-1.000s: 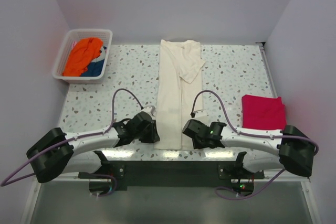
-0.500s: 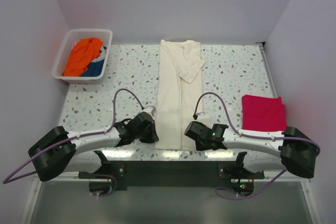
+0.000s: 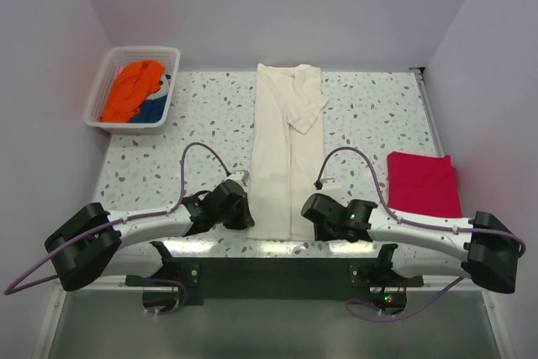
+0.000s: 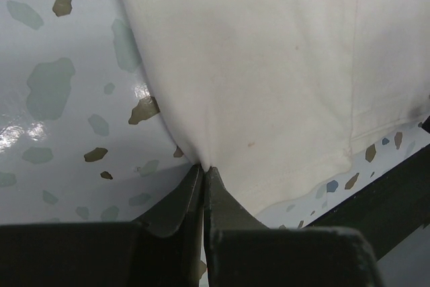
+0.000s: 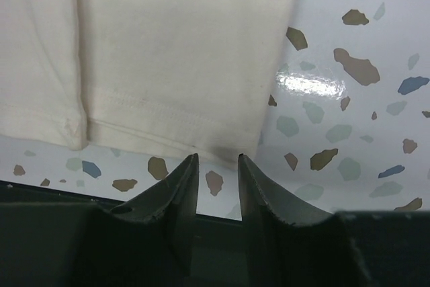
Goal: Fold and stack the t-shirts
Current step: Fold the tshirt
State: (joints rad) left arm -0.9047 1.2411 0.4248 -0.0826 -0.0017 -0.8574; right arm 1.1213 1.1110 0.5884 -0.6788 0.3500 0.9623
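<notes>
My left hand [image 4: 203, 168] is pinched shut on the cream-white t-shirt's [image 4: 269, 65] left edge, while my right hand [image 5: 217, 159], slightly open, holds nothing at its hem corner.

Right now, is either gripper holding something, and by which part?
The left gripper is shut on the long cream-white cloth t-shirt, pinching its left edge near the hem. The right gripper is open beside the hem's right corner, holding nothing.
</notes>
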